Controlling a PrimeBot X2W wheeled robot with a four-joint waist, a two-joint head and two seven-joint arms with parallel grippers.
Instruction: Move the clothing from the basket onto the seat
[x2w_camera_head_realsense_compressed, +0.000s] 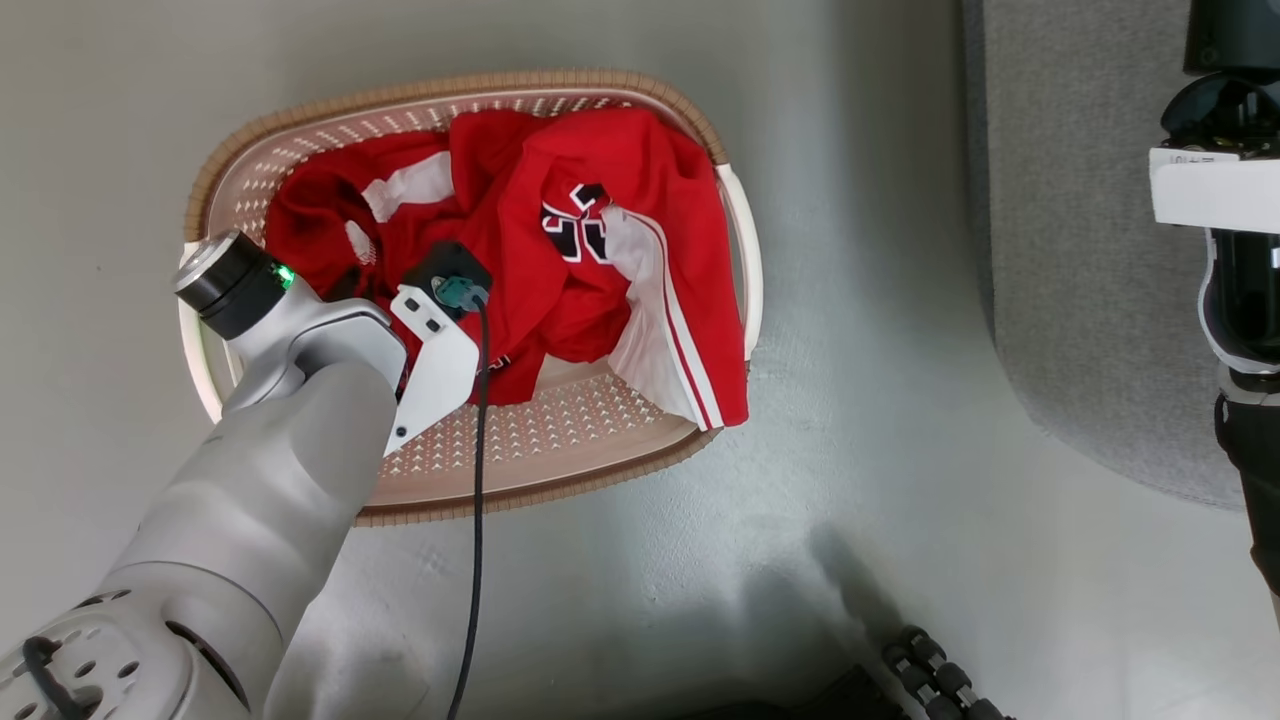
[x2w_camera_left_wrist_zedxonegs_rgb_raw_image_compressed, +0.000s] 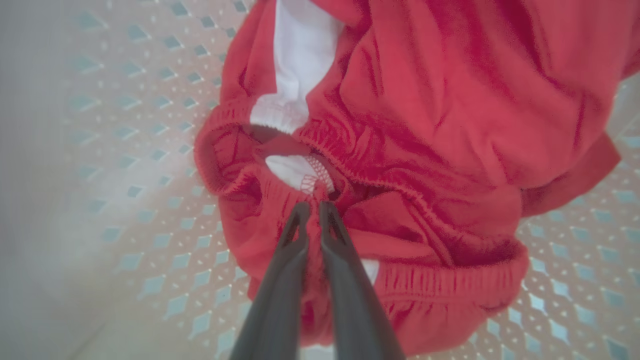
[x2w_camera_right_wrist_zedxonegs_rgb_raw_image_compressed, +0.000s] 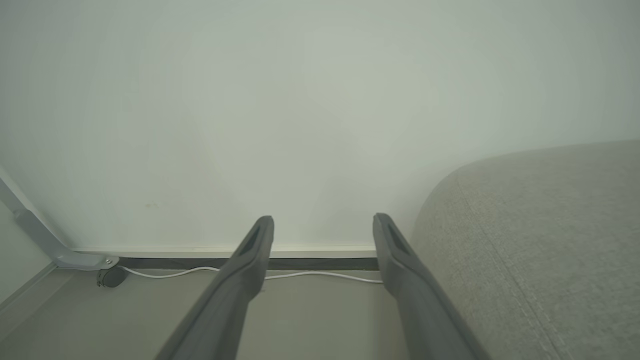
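Bright red clothing (x2w_camera_head_realsense_compressed: 600, 250) with white stripes and a number print lies heaped in the cream basket (x2w_camera_head_realsense_compressed: 520, 500) on the floor. My left arm (x2w_camera_head_realsense_compressed: 300, 440) reaches down into the basket's left half, and its wrist hides the fingers there. In the left wrist view my left gripper (x2w_camera_left_wrist_zedxonegs_rgb_raw_image_compressed: 311, 207) is shut on a fold of the red clothing (x2w_camera_left_wrist_zedxonegs_rgb_raw_image_compressed: 425, 150) just below an elastic waistband, above the basket's perforated wall (x2w_camera_left_wrist_zedxonegs_rgb_raw_image_compressed: 125, 150). The grey seat (x2w_camera_head_realsense_compressed: 1090, 300) lies to the right. My right gripper (x2w_camera_right_wrist_zedxonegs_rgb_raw_image_compressed: 322, 222) is open and holds nothing, beside the seat's rounded edge (x2w_camera_right_wrist_zedxonegs_rgb_raw_image_compressed: 540, 240).
A black cable (x2w_camera_head_realsense_compressed: 478, 500) runs along my left arm across the basket's near rim. A dark ribbed part (x2w_camera_head_realsense_compressed: 930, 670) shows at the bottom of the head view. By the far wall lie a white cord (x2w_camera_right_wrist_zedxonegs_rgb_raw_image_compressed: 310, 274) and a metal leg with a caster (x2w_camera_right_wrist_zedxonegs_rgb_raw_image_compressed: 107, 275).
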